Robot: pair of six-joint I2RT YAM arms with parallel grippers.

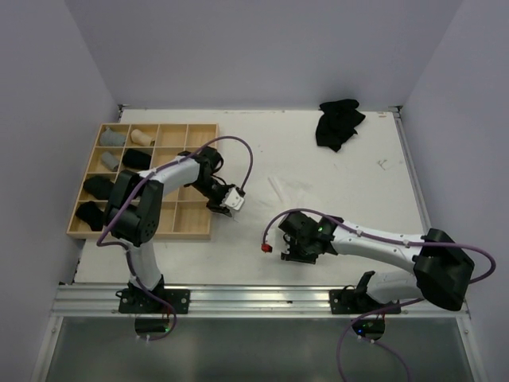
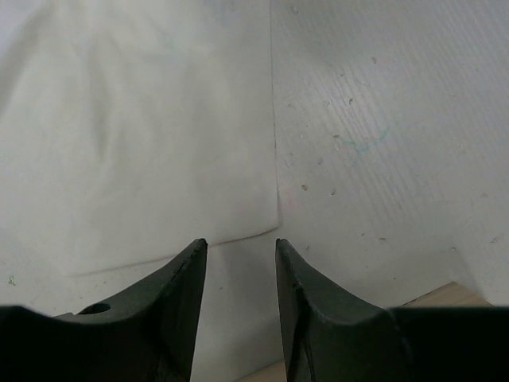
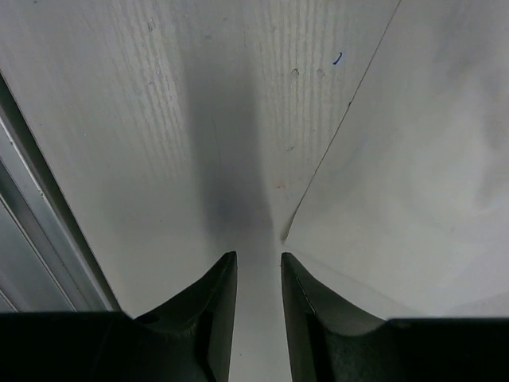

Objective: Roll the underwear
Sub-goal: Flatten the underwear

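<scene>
1. We find rolled underwear (image 1: 114,137) filed in several compartments of the wooden tray (image 1: 199,232).
2. White underwear (image 2: 143,135) lies flat and unrolled between the arms; black underwear (image 1: 339,123) waits heaped at the far edge.
3. Left gripper (image 2: 238,248) and right gripper (image 3: 258,259): jaws partly apart, holding nothing.

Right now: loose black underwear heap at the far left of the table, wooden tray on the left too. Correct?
Not quite. The loose black underwear heap lies at the far right of the table, as the top external view shows. The wooden tray is on the left, as you said.
</scene>
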